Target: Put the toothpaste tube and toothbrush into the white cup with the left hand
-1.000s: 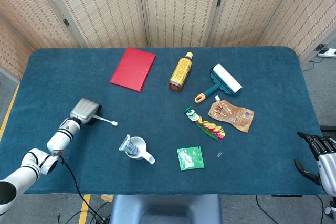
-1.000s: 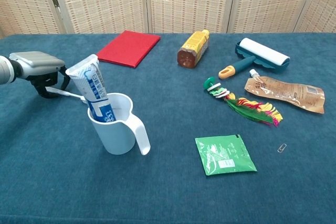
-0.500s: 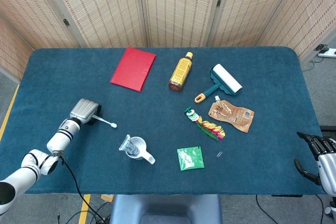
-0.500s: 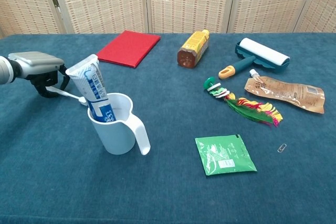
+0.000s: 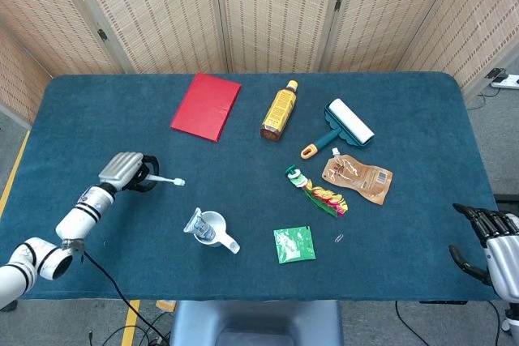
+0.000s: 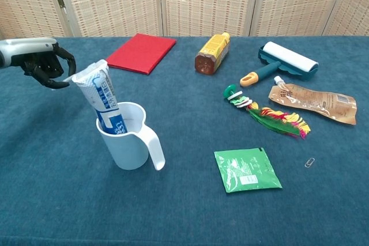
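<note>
The toothpaste tube [image 6: 102, 98] is standing tilted in the white cup [image 6: 130, 139], its blue-and-white printed body leaning up and to the left past the rim, crimped end on top. The cup, with a long handle at its lower right, is sitting on the blue table [image 5: 97, 111] near the front edge. The toothbrush [image 5: 165, 180] is white and slim, and the left hand [image 5: 123, 169] is gripping its handle, fingers curled around it, with the bristle end pointing right, toward the cup but well apart from it.

The head view is showing the whole brush jutting out of the left hand, while in the chest view the brush is mostly hidden behind the tube and only the dark curled fingers [image 6: 47, 68] are plain. The chest view alone is showing the tube's lettering and how deep it is sitting in the cup; from above the cup [image 5: 212, 228] is appearing only as a small rim with the tube [image 5: 199, 225] foreshortened.

The right hand [image 5: 491, 241] is showing only in the head view, at the lower right corner beyond the table edge, fingers apart and holding nothing.
</note>
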Robot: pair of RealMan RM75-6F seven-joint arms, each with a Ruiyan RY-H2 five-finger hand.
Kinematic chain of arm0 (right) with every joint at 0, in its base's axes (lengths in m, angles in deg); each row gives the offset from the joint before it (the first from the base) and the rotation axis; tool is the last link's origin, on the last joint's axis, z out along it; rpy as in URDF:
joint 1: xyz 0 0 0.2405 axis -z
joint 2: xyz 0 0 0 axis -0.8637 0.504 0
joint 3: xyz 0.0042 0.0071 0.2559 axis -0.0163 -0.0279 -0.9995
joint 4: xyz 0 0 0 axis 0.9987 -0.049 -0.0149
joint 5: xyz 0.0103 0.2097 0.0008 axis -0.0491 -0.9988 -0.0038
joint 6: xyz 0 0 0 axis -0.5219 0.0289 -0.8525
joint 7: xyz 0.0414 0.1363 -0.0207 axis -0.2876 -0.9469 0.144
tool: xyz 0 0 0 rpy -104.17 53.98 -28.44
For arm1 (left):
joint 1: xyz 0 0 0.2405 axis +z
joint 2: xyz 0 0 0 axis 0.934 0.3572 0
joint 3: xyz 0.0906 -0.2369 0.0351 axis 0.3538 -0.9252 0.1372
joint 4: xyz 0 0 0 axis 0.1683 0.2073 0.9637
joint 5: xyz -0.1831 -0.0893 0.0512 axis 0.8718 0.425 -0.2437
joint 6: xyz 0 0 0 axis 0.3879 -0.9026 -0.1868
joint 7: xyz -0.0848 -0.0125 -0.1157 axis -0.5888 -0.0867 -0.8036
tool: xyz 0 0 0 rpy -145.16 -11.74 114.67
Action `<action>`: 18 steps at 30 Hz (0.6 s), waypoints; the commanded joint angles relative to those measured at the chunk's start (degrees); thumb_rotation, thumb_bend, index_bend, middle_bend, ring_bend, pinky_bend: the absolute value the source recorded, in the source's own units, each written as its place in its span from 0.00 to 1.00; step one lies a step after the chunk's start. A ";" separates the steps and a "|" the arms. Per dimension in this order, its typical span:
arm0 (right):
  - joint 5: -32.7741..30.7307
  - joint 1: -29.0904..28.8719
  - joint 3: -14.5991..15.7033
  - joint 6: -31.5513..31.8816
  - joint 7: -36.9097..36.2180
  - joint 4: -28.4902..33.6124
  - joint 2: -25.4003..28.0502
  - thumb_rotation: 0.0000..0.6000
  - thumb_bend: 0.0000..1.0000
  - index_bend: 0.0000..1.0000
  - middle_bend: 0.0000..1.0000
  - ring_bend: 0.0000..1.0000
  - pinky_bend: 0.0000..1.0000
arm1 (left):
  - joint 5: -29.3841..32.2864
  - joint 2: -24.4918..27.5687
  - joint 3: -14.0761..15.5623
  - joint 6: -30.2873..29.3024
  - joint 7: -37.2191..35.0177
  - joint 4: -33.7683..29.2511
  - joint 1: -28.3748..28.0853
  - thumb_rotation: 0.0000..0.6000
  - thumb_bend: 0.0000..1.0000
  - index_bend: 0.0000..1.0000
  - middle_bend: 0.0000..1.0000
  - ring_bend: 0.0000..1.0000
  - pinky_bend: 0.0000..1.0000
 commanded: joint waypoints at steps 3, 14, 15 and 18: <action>0.21 0.02 0.06 0.21 -0.14 -0.15 -0.05 1.00 0.22 0.19 0.29 0.25 0.26 | -5.48 7.88 0.21 -2.38 -19.23 -10.23 -0.08 1.00 0.42 0.65 0.93 0.83 0.91; 0.17 0.61 0.27 1.04 -0.40 -0.50 -0.15 1.00 0.22 0.19 0.29 0.25 0.26 | -18.06 12.94 5.60 -9.07 -47.88 -16.99 -4.52 1.00 0.42 0.66 0.93 0.83 0.91; 0.17 0.65 0.28 1.09 -0.44 -0.53 -0.15 1.00 0.22 0.19 0.29 0.25 0.26 | -19.20 13.18 6.26 -9.83 -50.50 -17.49 -5.17 1.00 0.42 0.66 0.93 0.83 0.91; 0.13 0.71 0.24 1.24 -0.60 -0.62 -0.16 1.00 0.22 0.19 0.29 0.25 0.26 | -21.60 13.25 7.77 -11.54 -55.49 -18.27 -6.75 1.00 0.42 0.67 0.93 0.83 0.91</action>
